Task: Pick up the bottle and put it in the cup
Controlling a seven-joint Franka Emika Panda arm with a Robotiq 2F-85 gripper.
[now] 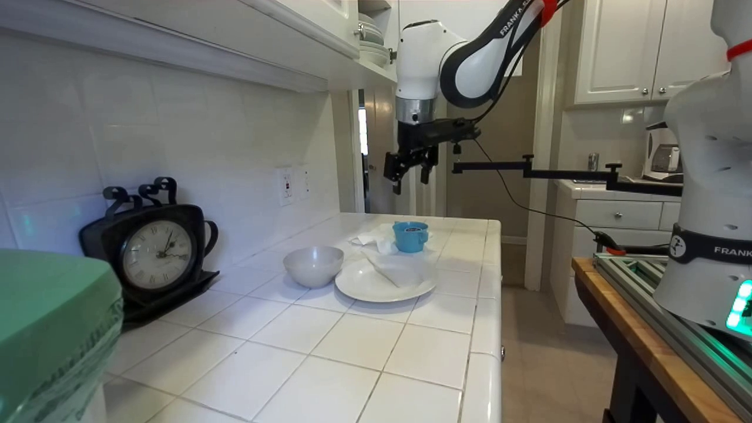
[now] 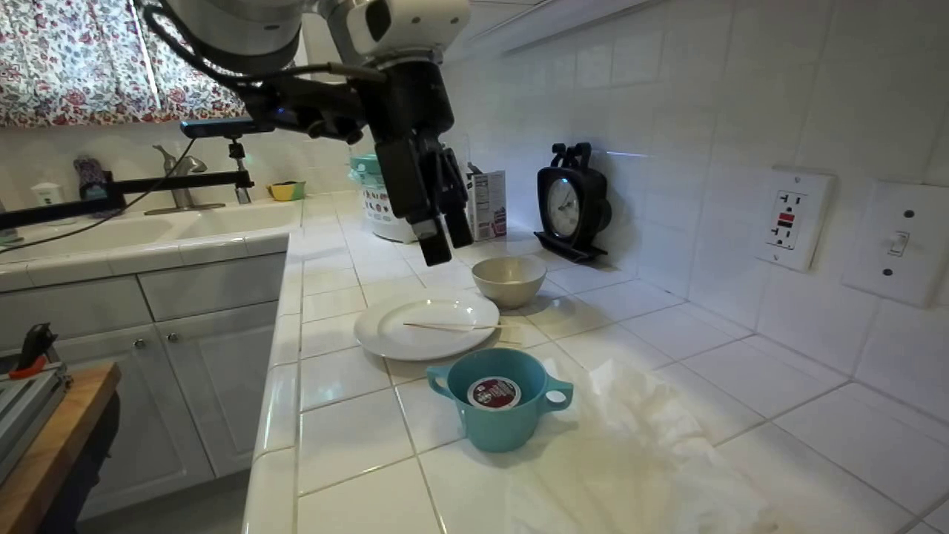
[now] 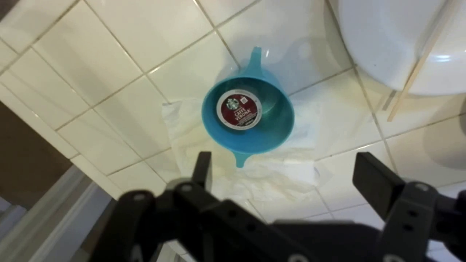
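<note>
Teal cup [image 3: 272, 125], coffee pod [image 3: 239, 110] inside, below the claw [image 3: 284, 169], jaws spread wide

we see open air over the two-handled teal cup [image 2: 501, 429]; inside, starbucks caffè verona pod [image 3: 239, 110] blocks one side, other side free.

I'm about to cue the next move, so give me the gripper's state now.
Gripper: open, fingers spread apart, holding nothing.

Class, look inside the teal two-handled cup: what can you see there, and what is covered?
Inside the teal two-handled cup lies a Starbucks Caffè Verona coffee pod, printed side up. It covers whatever lies beneath it; its sides and underside cannot be seen.
</note>
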